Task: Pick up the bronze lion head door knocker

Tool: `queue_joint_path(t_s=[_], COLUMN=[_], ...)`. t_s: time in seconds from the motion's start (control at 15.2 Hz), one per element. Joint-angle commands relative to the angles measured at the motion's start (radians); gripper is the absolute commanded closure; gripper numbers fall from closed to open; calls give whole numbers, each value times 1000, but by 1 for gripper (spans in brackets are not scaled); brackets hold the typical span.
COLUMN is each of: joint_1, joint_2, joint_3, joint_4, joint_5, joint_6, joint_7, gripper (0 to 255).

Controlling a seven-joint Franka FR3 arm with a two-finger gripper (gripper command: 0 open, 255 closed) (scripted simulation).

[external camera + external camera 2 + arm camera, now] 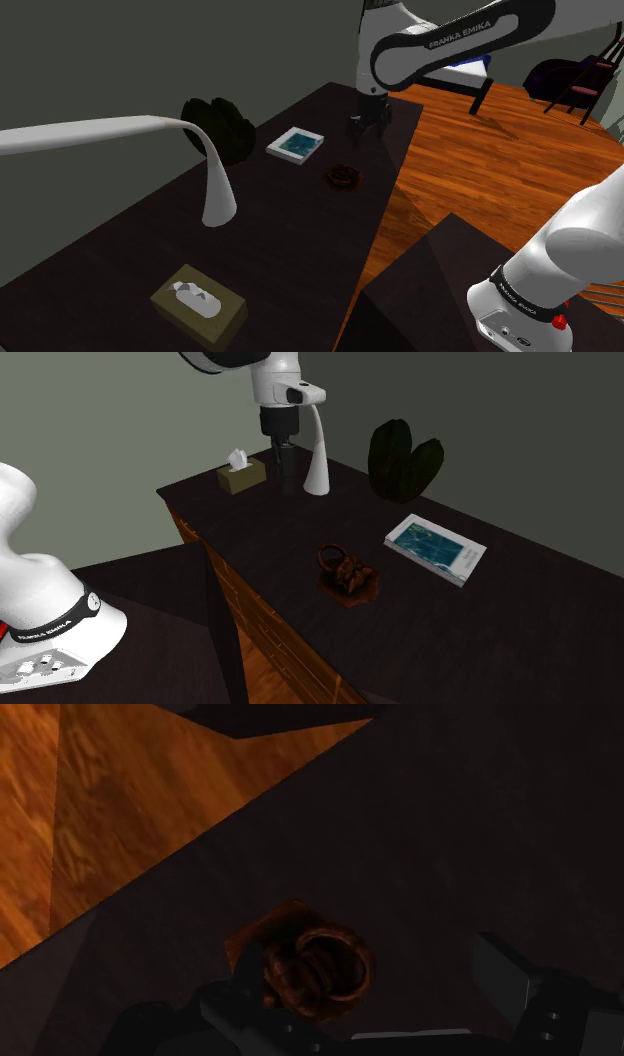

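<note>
The door knocker (343, 177) is a dark reddish-brown lion head with a ring, lying flat on the dark table (280, 240) near its floor-side edge. In the second exterior view the knocker (347, 572) lies mid-table, beside the book. My black gripper (365, 128) hangs above the table, apart from the knocker and high up, roughly over it. From the second exterior view the gripper (287, 464) points straight down. In the wrist view the knocker (310, 966) lies below, closer to one finger; the gripper (370, 994) is open and holds nothing.
A blue-covered book (296, 145) lies beside the knocker. A white curved lamp (215, 190), a dark plant (222, 128) and a tissue box (197, 305) stand along the table. Wooden floor (480, 160) borders the table edge; the stand (430, 290) is at lower right.
</note>
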Motion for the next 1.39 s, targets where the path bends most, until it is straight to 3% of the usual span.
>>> queue_joint_path(t_s=[0.0, 0.92, 1.32], joint_1=[-3, 44, 51], joint_2=[83, 650, 715], joint_3=[7, -46, -57], joint_4=[37, 421, 437], joint_5=[-29, -198, -214], joint_6=[27, 77, 119], joint_7=[40, 242, 260], gripper=[0, 0, 0])
